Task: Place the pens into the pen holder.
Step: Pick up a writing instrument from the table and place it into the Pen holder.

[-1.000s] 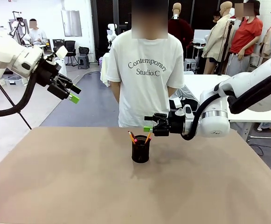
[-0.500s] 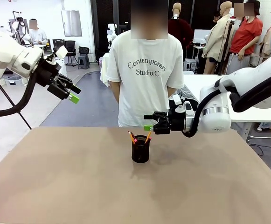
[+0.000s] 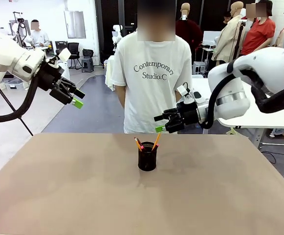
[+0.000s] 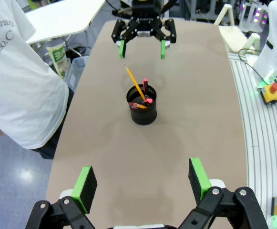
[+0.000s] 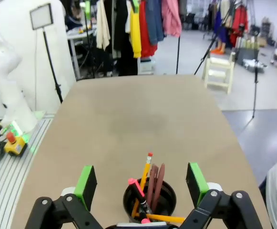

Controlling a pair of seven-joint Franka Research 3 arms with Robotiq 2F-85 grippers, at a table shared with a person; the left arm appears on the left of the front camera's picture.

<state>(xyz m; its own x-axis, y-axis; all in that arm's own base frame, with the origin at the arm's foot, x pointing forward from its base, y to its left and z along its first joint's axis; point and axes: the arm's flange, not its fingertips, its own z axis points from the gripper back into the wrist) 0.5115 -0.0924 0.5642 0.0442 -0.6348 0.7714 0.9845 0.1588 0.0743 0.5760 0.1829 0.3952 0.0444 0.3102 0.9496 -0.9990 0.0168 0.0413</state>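
Note:
A small black mesh pen holder (image 3: 147, 159) stands near the middle of the brown table (image 3: 83, 196). The pens stand inside it: a yellow-orange one (image 3: 155, 142) leaning right and a pink-tipped one (image 3: 139, 143) leaning left, with a dark one beside them (image 5: 154, 179). My right gripper (image 3: 159, 123) hovers open just above and to the right of the cup, holding nothing. My left gripper (image 3: 76, 99) is open and raised high off the table's left side. In the left wrist view the holder (image 4: 143, 109) sits ahead of the open fingers (image 4: 85, 183).
A person in a white T-shirt (image 3: 154, 73) stands at the far edge of the table, right behind the holder. Another table (image 3: 215, 90) stands behind my right arm.
My right gripper has risen and drawn back to the right, away from the pen holder. The left arm and the pens stay put.

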